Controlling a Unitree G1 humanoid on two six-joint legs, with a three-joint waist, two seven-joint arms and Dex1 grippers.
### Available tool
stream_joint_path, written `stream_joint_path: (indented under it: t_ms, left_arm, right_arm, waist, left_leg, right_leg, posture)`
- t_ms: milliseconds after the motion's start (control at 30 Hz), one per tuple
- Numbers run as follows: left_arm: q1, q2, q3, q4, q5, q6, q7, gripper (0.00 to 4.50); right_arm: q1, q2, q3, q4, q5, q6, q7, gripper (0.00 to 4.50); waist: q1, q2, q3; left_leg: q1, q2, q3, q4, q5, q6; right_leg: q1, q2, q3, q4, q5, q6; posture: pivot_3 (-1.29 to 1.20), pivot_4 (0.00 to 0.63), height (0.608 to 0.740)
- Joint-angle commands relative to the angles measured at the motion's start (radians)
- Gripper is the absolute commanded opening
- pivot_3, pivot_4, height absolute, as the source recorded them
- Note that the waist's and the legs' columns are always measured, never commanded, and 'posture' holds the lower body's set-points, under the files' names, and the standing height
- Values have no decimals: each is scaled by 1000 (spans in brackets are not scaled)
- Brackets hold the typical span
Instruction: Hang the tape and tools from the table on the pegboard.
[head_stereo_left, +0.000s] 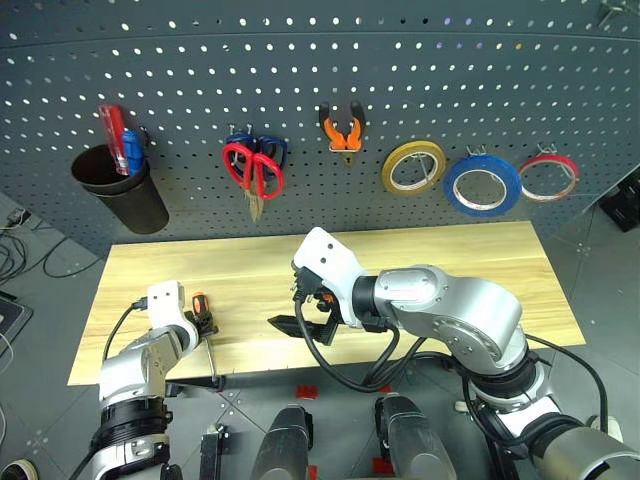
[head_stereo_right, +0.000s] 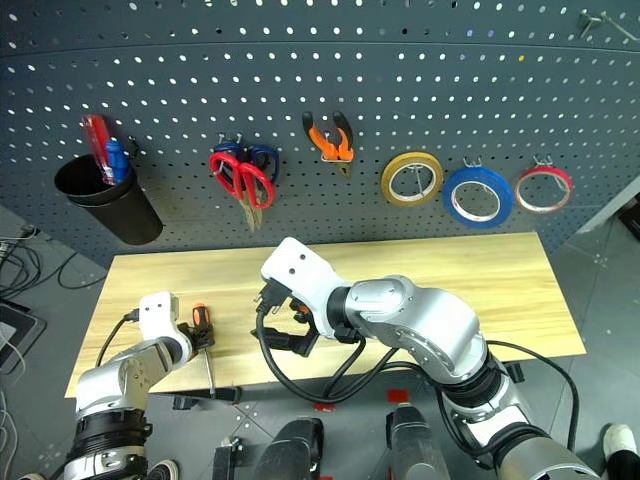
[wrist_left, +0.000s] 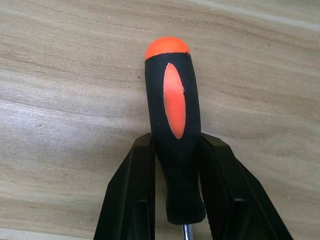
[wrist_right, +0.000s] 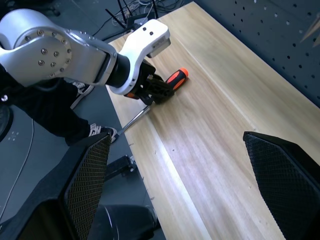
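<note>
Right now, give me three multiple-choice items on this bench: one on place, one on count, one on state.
1. Where is the screwdriver?
A. in the black cup
B. on the table, near its front-left edge
C. hung on the pegboard

2. How many rolls or rings of tape hang on the pegboard?
A. one
B. three
C. five

3. How does the right gripper stand?
A. open, holding nothing
B. shut on scissors
C. shut on the pliers

Key: 1 B, it lies on the table with the left gripper closed around its handle. 2 B, yellow, blue and red hang in a row. 3 A, its fingers are wide apart over bare wood.
</note>
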Motion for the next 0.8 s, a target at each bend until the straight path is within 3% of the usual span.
stream_joint_path:
  t_ms: [33,167,300,433,533,800]
  left_arm:
    - [43,23,-7,-105,19,-62,0,877]
    - [175,65,-97,-330,126,-267,-15,877]
    - [290,75,-126,-509,212,-456,10,877]
    - [315,58,-126,-638,195,-618,-26,877]
    - [275,64,-114,-687,182,-671,-42,877]
    - [-58,156,19,-625,60,-649,-57,877]
  right_arm:
    - [-16,-13,0,-5,-8,-50,16,4500]
    - [-2,-107,13,-39,-31,-211,99,4500]
    - [-14,-134,-6,-31,-27,-278,144,4500]
    - [-46,-134,-28,-13,-18,-281,170,4500]
    - [-71,-134,-49,5,-14,-268,179,4500]
    - [-123,-132,-170,57,-7,-125,108,4500]
  waist:
    - [0,0,0]
    - [2,-2,-1]
    - [8,-3,-3]
    - [17,-4,-8]
    - [30,-6,-15]
    - [37,-12,-55]
  left_leg:
    - [0,0,0,0,0,-1]
    - [-1,0,0,0,2,-4]
    - [-1,-2,1,-1,2,-4]
    - [-1,-2,2,-1,2,-4]
    - [-1,-2,2,-1,2,-5]
    - [-2,-2,2,0,4,-7]
  right_leg:
    - [0,0,0,0,0,0]
    - [-1,-2,0,-1,0,0]
    - [-1,-5,0,-2,0,0]
    - [-1,-5,-1,-1,0,-1]
    - [-1,-5,-1,-1,1,-1]
    - [0,3,-2,-1,2,-2]
  posture:
    - [-33,282,740]
    - [-18,246,740]
    - [7,202,740]
    - [25,171,740]
    - [33,153,740]
    - [24,98,740]
